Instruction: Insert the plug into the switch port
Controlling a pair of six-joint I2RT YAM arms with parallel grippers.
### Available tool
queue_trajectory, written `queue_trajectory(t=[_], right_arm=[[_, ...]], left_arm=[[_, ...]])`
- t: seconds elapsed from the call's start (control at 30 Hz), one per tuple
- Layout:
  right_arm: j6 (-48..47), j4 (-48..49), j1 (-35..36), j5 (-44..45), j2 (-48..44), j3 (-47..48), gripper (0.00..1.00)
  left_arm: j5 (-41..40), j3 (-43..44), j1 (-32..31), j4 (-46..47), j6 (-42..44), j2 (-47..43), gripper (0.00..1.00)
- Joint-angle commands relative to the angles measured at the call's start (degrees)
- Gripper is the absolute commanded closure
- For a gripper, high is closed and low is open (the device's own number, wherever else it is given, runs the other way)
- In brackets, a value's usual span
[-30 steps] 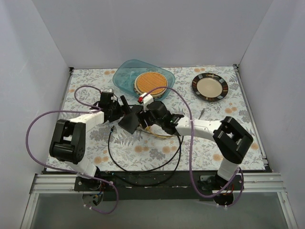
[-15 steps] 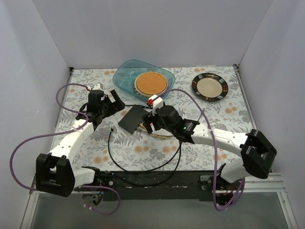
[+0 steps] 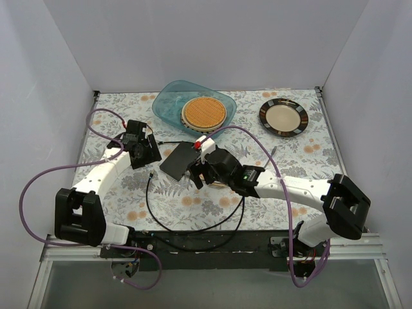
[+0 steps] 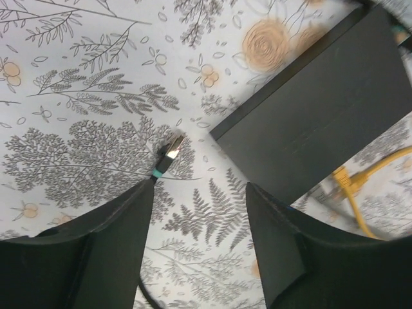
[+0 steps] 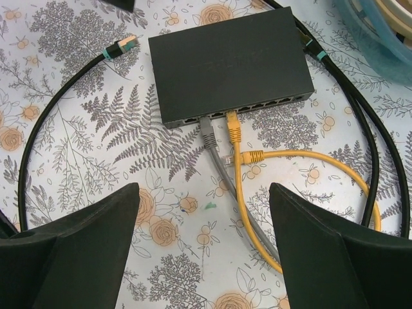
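The switch [image 5: 232, 61] is a flat black box lying on the floral cloth, also seen as switch [image 3: 179, 161] and switch [image 4: 322, 109]. A grey plug [image 5: 206, 129] and a yellow plug [image 5: 233, 125] sit in its ports. A loose black-cable plug [image 4: 172, 149] with a teal band lies left of the switch, shown too as plug [image 5: 125, 44]. The yellow cable's other plug [image 5: 254, 155] lies loose in front of the ports. My left gripper [image 4: 199, 212] hovers open just short of the black-cable plug, holding nothing. My right gripper [image 5: 205, 219] is open over the cables, on the port side.
A clear teal container [image 3: 168, 103] with a wicker plate stands at the back. A dark-rimmed plate [image 3: 283, 117] is at the back right. The black cable [image 3: 193, 226] loops toward the near edge. Another black cable [image 5: 360, 129] runs along the switch's right side.
Both grippers have drawn back from the switch, which now lies flat. The left gripper went left, then came back toward the plug with narrower jaws. The right gripper has slid toward the near side.
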Motion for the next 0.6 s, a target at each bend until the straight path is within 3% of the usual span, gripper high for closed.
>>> queue_trajectory(t=[0.0,0.4,0.57], right_arm=[[1.1,1.7,0.1,0.7,-0.6,0.1,0.12],[1.3,1.1,0.1,1.8,-1.6,-1.1,0.12],[1.2,0.7,0.1,2.0,-1.4,-1.1,0.12]], left_arm=[[0.5,2.0,0.1,-4.8,3.1,0.7,0.45],[-0.7,-2.0,0.1,-1.0,3.4,9.9,0.50],[-1.0,-2.3,0.2,-0.5,3.6,12.4,0.64]])
